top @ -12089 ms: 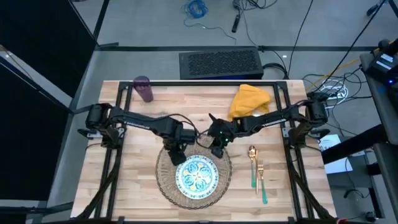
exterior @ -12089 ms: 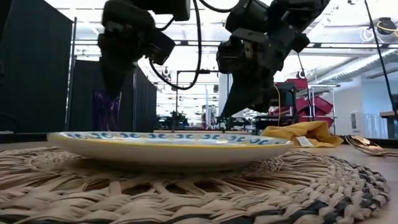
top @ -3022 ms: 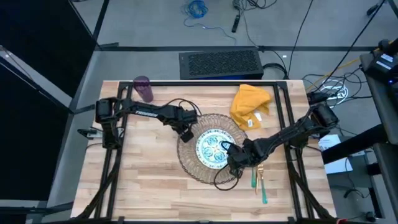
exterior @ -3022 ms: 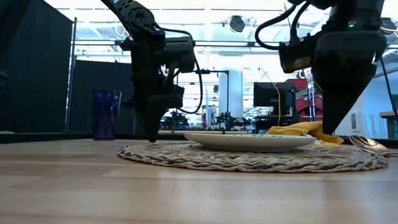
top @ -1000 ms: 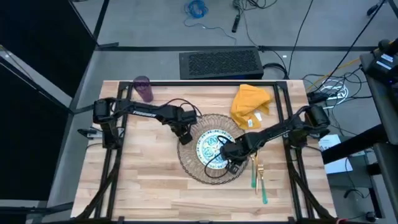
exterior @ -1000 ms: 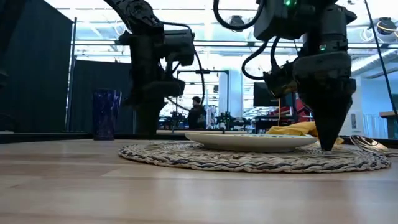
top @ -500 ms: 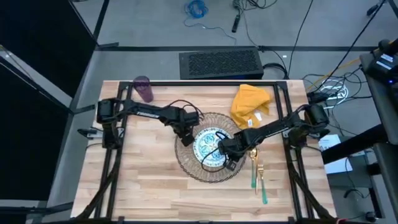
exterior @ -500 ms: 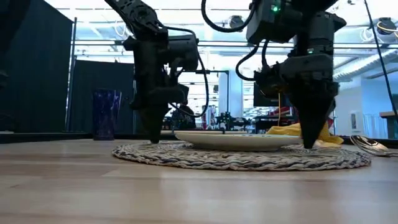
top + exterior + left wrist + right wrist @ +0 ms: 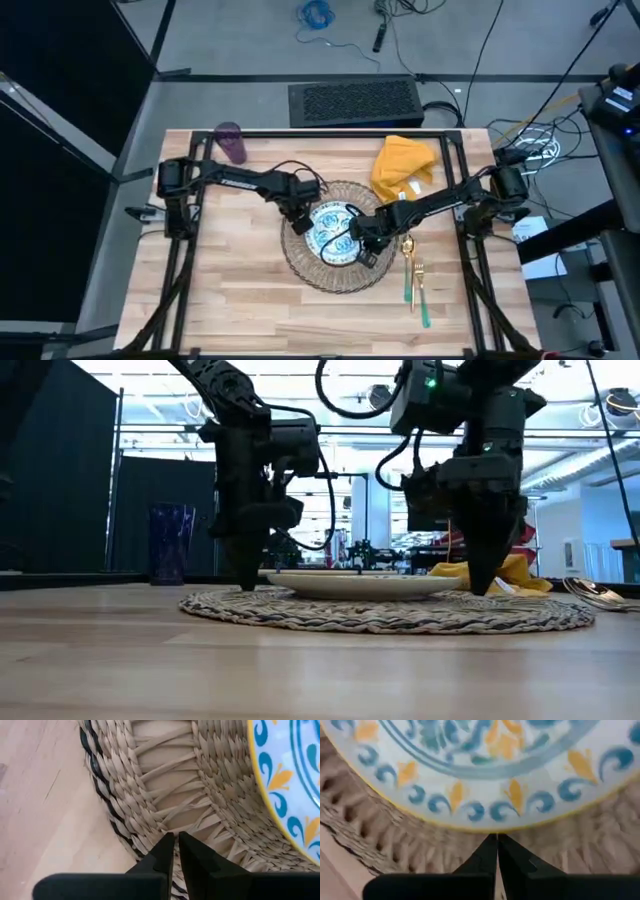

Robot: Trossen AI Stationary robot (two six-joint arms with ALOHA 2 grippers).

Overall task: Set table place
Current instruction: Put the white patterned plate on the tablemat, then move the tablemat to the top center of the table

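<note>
The woven mat [image 9: 335, 250] is lain mid-table [image 9: 240, 300] with the plate [image 9: 335, 237] on it. Its left part is touched by the left end effector [image 9: 175, 842], and the plate's rim is pushed left by the right end effector [image 9: 496, 842], both shut.

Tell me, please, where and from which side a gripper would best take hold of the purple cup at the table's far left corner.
Probably the purple cup is best gripped across its side wall, around mid-height, coming in level from the table's middle. It stands upright and alone near the far left corner, so its sides are free; the left gripper, now on the woven mat, is nearer than the right gripper.
</note>
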